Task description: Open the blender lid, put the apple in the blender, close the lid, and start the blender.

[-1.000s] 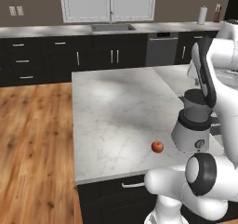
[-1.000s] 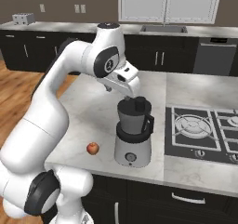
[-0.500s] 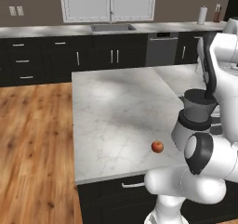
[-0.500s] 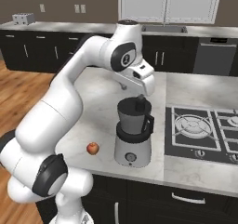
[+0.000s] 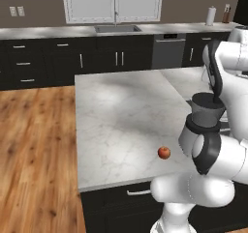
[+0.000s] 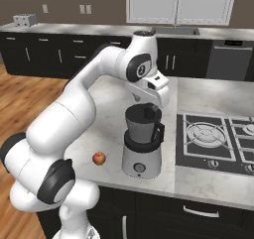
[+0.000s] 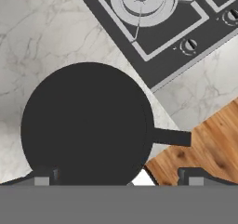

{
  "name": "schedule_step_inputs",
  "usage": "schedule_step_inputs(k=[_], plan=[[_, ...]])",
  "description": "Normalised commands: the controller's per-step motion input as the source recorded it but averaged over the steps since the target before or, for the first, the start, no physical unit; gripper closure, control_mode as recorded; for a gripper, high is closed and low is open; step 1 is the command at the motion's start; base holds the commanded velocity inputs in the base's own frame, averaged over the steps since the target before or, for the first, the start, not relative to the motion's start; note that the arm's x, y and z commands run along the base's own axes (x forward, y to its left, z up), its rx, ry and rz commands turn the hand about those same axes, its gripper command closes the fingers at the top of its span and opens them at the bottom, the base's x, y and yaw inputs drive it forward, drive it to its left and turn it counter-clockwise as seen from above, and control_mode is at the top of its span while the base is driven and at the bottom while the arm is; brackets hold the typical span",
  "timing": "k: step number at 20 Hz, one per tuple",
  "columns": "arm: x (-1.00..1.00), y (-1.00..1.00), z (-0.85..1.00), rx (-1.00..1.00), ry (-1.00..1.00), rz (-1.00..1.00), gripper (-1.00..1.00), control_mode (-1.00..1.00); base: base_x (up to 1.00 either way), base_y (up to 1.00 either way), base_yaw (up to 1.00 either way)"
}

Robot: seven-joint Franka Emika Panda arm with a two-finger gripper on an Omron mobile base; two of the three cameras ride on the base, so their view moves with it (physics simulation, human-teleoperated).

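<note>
The claw is standing fully spread and empty, hanging directly above the blender lid, which is sitting on the blender near the table front edge. The apple is lying just left of the base. Risk: the claw is sitting off-centre toward the handle side, so it may miss the small knob or tip the jar.

The marble worktop carries the apple near its front edge, towards the middle left. Just right of the apple, apart from it, stands the blender, its dark jar partly hidden by the white arm bending over it.
</note>
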Motion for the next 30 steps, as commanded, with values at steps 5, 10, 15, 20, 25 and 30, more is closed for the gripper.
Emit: schedule_step_inputs(k=[5,10,15,20,25,30], plan=[[0.25,-0.02,-0.23,0.00,0.00,0.00,-1.00,-1.00,0.00,0.00,0.00],[0.13,-0.02,-0.20,0.00,0.00,0.00,-1.00,-1.00,0.00,0.00,0.00],[-0.01,0.00,-0.19,0.00,0.00,0.00,-1.00,-1.00,0.00,0.00,0.00],[-0.02,0.00,-0.27,-0.02,0.00,0.00,1.00,-1.00,0.00,0.00,0.00],[-0.07,0.00,0.00,0.00,-0.01,0.00,1.00,-1.00,0.00,0.00,0.00],[-0.21,0.01,0.72,0.00,-0.14,0.00,1.00,-1.00,0.00,0.00,0.00]])
